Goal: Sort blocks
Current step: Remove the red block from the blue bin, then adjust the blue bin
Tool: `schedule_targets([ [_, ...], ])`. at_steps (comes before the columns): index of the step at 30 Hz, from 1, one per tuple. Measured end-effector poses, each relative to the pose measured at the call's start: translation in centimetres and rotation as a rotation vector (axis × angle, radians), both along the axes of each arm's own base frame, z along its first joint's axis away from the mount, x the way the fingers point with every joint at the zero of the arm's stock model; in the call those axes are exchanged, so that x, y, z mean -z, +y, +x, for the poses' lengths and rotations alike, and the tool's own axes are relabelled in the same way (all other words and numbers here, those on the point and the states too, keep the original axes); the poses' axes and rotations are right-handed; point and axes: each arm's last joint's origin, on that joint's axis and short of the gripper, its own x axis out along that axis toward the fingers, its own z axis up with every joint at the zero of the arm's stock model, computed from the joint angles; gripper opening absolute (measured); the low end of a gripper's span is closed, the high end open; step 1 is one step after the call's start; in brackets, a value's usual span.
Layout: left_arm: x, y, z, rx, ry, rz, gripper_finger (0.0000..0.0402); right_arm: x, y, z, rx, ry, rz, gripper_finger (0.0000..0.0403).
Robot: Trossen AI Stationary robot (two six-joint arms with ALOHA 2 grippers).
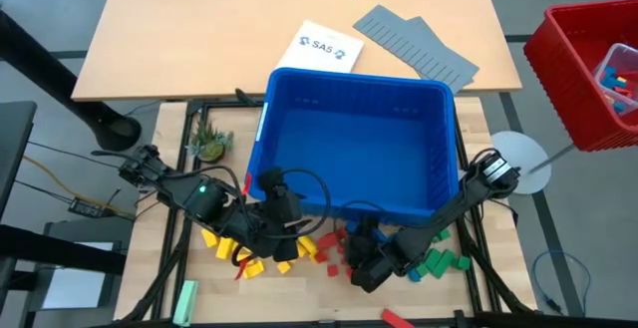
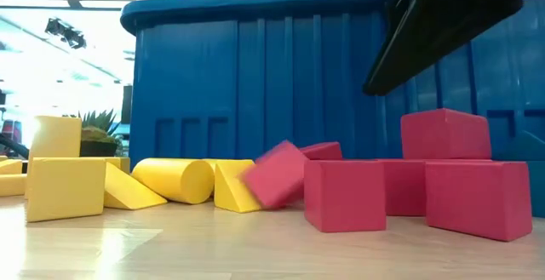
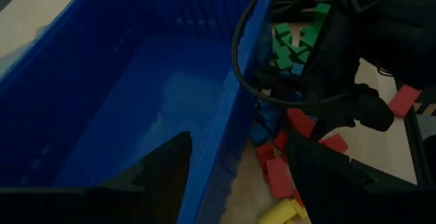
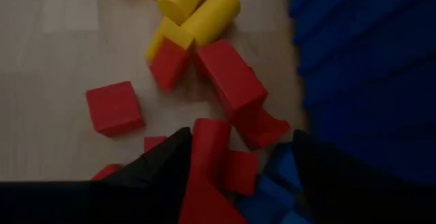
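Note:
Small blocks lie on the wooden top in front of the blue bin [image 1: 359, 139]: yellow ones [image 1: 239, 253] on the left, red ones [image 1: 324, 248] in the middle, blue ones [image 4: 272, 180] by the bin wall, green ones [image 1: 444, 263] on the right. My right gripper [image 4: 242, 163] stands open, slanting down over the red pile, with nothing between its fingers. One red block [image 2: 277, 174] sits tilted on an edge. My left gripper [image 3: 235, 169] hangs open over the bin's near wall [image 3: 225, 129], holding nothing. My right gripper has its fingers above a red block [image 4: 208, 142] that lies on the table. They do not touch it.
Behind the bin lie two grey ridged panels [image 1: 419, 44] and a white sheet [image 1: 327, 49]. A red basket [image 1: 593, 69] stands at the far right. A small plant [image 1: 209, 144] is left of the bin, and a pale green bar [image 1: 186, 300] lies near the front edge.

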Motion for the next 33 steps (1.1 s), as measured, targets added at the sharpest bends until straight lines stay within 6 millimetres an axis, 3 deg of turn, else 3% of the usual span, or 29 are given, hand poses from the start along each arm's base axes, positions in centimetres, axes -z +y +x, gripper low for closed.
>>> schedule_targets([
  [5, 0.0, 0.0, 0.0, 0.0, 0.0, 0.0, 0.0248, -1.3, -0.3, -0.5, -0.006, -0.01, 0.003, 0.0251],
  [13, 0.0, 0.0, 0.0, 0.0, 0.001, 0.003, 0.0248, -6.3, -1.5, -2.2, 0.002, -0.136, 0.072, 0.0243],
  [25, -0.5, 0.2, -0.1, -0.005, -0.02, 0.0, 0.0248, -14.3, -3.2, -7.1, -0.055, -0.351, 0.245, 0.023],
  [33, -0.9, 1.5, -0.4, -0.058, -0.016, -0.02, 0.0248, -17.8, -4.9, -10.4, -0.095, -0.435, 0.336, 0.0221],
])
